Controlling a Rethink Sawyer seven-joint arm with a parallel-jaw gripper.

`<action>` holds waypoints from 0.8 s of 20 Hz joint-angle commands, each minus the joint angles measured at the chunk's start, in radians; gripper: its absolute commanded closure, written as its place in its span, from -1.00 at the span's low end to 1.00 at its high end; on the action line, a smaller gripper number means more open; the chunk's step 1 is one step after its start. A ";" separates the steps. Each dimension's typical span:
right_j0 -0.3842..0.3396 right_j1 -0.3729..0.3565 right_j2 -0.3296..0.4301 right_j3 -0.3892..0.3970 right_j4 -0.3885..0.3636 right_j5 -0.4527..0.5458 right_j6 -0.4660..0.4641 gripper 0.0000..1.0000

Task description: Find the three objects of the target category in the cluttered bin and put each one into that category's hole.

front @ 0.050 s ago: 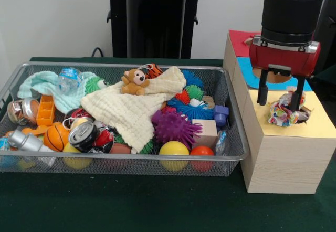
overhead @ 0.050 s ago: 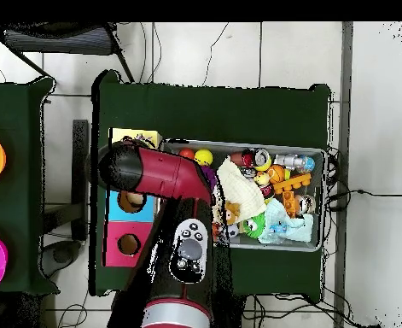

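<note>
Black fingers of our gripper [front @ 0.050 s ago: 279, 98] hang spread apart over the yellow section of the wooden box [front @ 0.050 s ago: 273, 164], the left finger beside and the right finger over a crumpled multicoloured cloth [front @ 0.050 s ago: 282, 114] that sits in the hole there; we cannot tell whether the fingertips touch it. Above them we see the red and black arm [front @ 0.050 s ago: 291, 19], which in the overhead view covers most of the yellow section. Behind the yellow section lie a blue section [front @ 0.050 s ago: 247, 66] and a red section [front @ 0.050 s ago: 240, 40]. Just beside the box, on the green tabletop [front @ 0.050 s ago: 157, 206], stands the wire mesh bin [front @ 0.050 s ago: 231, 158], full of clutter: a cream knitted cloth [front @ 0.050 s ago: 131, 111] draped across the middle with a small brown teddy bear [front @ 0.050 s ago: 135, 82] on its upper edge, a mint green cloth [front @ 0.050 s ago: 44, 82] at the far left corner, a purple spiky ball [front @ 0.050 s ago: 176, 127], a yellow ball [front @ 0.050 s ago: 174, 149], a small basketball [front @ 0.050 s ago: 55, 136], and a crushed drinks can [front @ 0.050 s ago: 84, 135].
</note>
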 commanded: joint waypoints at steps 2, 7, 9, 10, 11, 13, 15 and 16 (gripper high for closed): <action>-0.037 0.036 0.030 0.019 -0.002 0.048 0.153 -1.00; -0.041 0.025 0.033 0.025 -0.003 0.067 0.145 -1.00; -0.040 0.008 0.036 0.034 0.003 0.116 0.148 -1.00; -0.035 -0.002 0.030 0.033 0.004 0.151 0.154 -1.00; -0.030 -0.026 0.024 0.038 0.005 0.206 0.160 -1.00; -0.027 -0.063 0.023 0.048 0.005 0.288 0.164 -1.00; -0.024 -0.083 0.027 0.061 0.009 0.302 0.166 -1.00; -0.025 -0.089 0.031 0.068 0.013 0.297 0.167 -1.00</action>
